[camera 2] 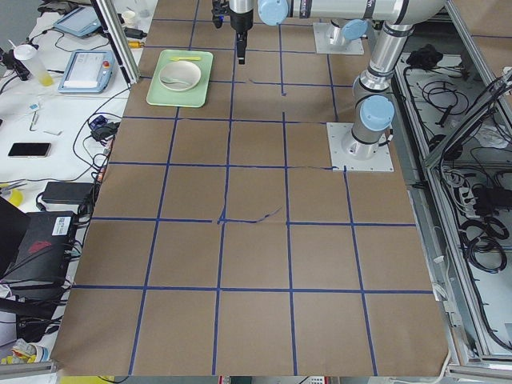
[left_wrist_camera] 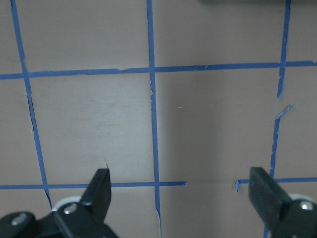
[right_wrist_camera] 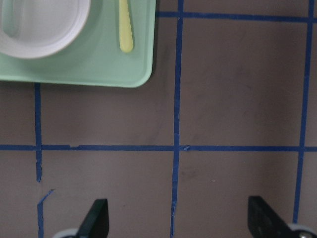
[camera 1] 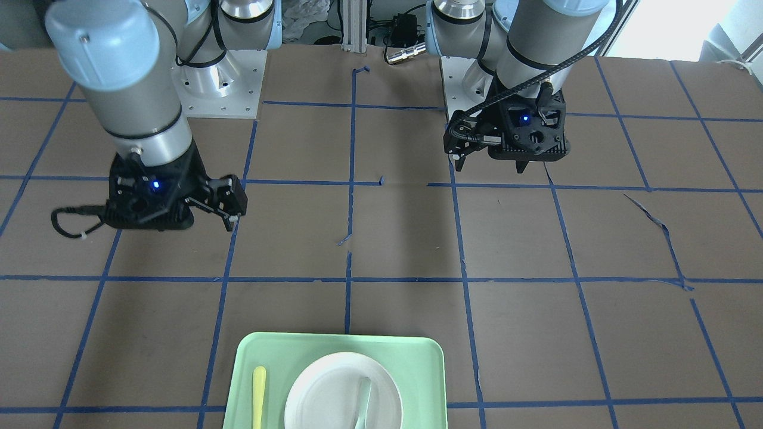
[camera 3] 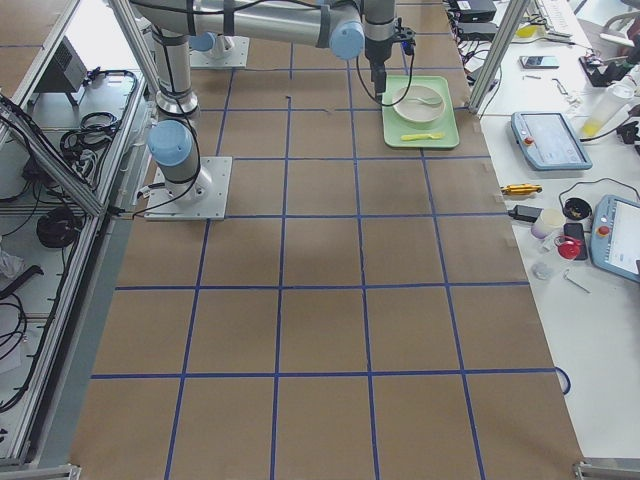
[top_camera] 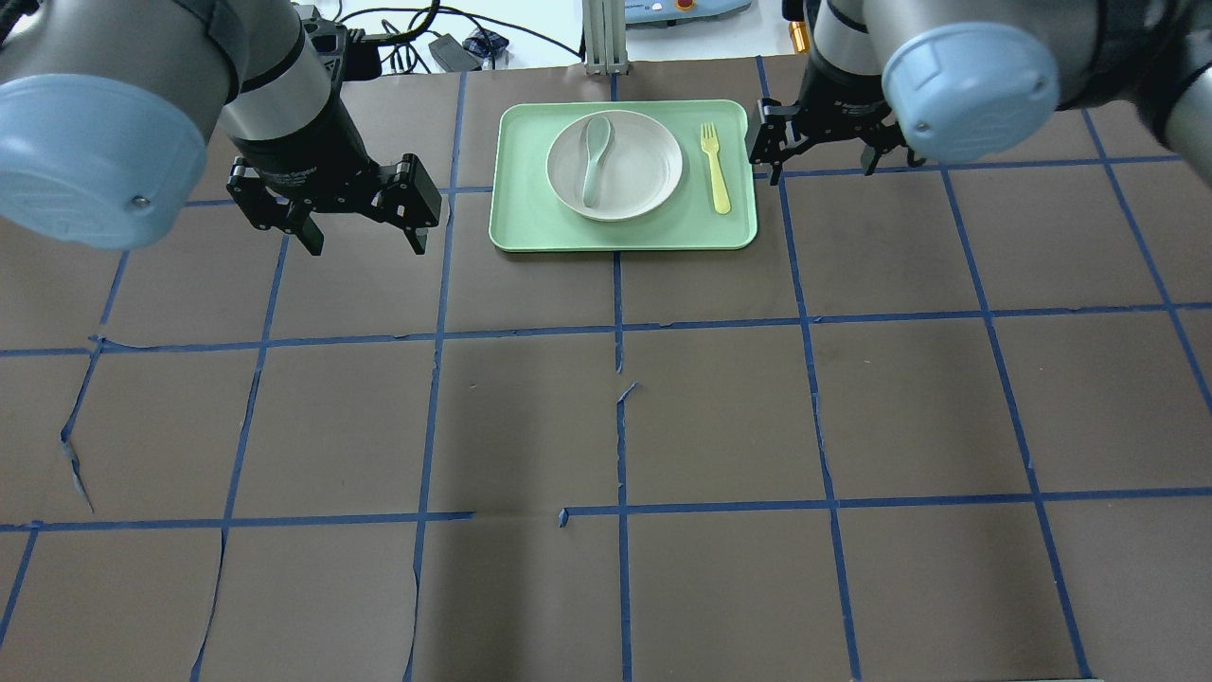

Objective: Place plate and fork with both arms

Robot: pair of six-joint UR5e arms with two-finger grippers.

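Observation:
The white plate [top_camera: 632, 182] lies on a mint-green tray [top_camera: 530, 225] at the table's far middle. The yellow fork [top_camera: 715, 169] lies on the tray to the plate's right, tines pointing away from the robot. My left gripper [top_camera: 365, 242] is open and empty, hovering over bare paper left of the tray. My right gripper [top_camera: 822, 169] is open and empty, just off the tray's right edge, beside the fork. The right wrist view shows the fork [right_wrist_camera: 125, 29], the plate [right_wrist_camera: 39, 29] and the tray's corner [right_wrist_camera: 99, 69] ahead of its fingers. The left wrist view shows only paper.
A pale grey-green spoon [top_camera: 595, 159] lies in the plate. Brown paper with a blue tape grid [top_camera: 620, 322] covers the table. The arm bases [camera 1: 220, 89] stand at the robot's side. Cables and devices lie beyond the far edge [top_camera: 454, 47].

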